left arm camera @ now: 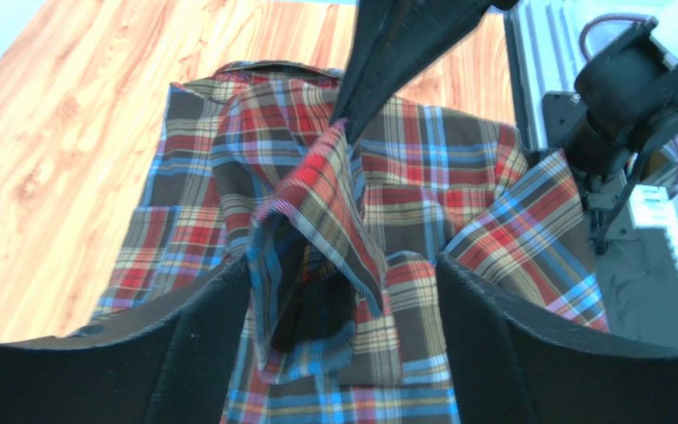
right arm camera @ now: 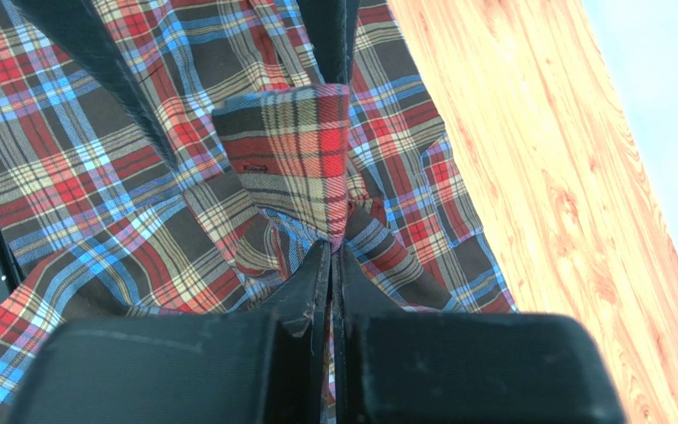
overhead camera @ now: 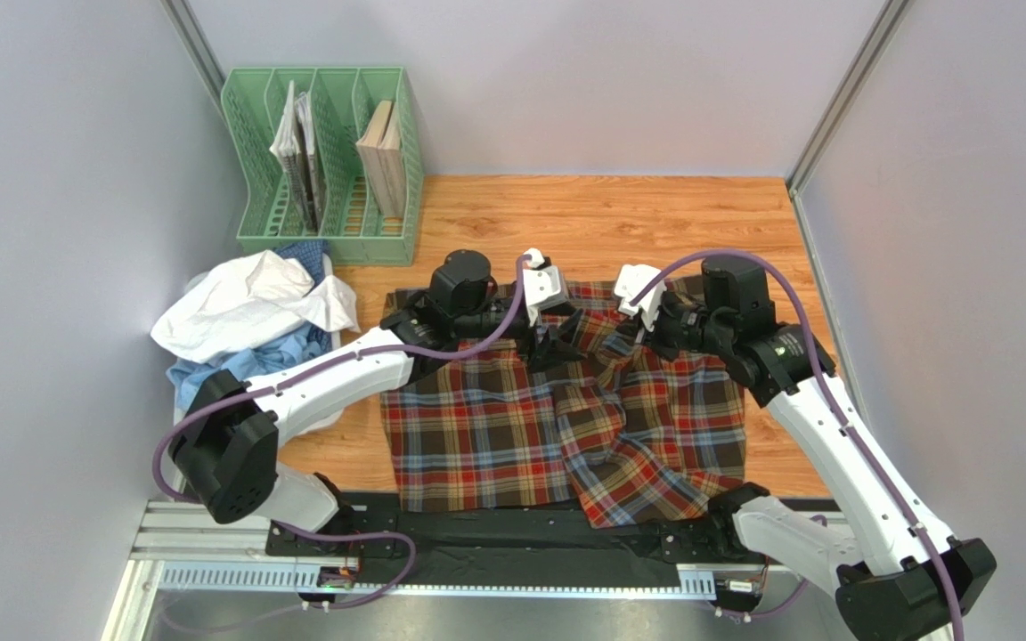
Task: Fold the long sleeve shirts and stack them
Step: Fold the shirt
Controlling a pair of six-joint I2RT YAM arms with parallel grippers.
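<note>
The tartan shirt (overhead camera: 478,428) lies spread on the wooden table, bunched along its middle. My right gripper (overhead camera: 619,350) is shut on a raised fold of it near the top centre; the wrist view shows the fingers (right arm camera: 312,283) pressed together with the tartan shirt (right arm camera: 68,150) pinched at the right gripper (right arm camera: 332,249). My left gripper (overhead camera: 548,350) is right beside it. In the left wrist view the left gripper (left arm camera: 344,265) stands open, and a lifted tube of tartan shirt (left arm camera: 316,230) hangs between the fingers (left arm camera: 219,327) without being squeezed. The white shirt (overhead camera: 244,301) and the light blue shirt (overhead camera: 231,358) lie heaped at the left.
A green file rack (overhead camera: 325,167) with books stands at the back left, just behind the heap. Bare wooden table (overhead camera: 692,221) shows behind and right of the tartan shirt. Grey walls close in both sides. A metal rail (overhead camera: 425,574) runs along the near edge.
</note>
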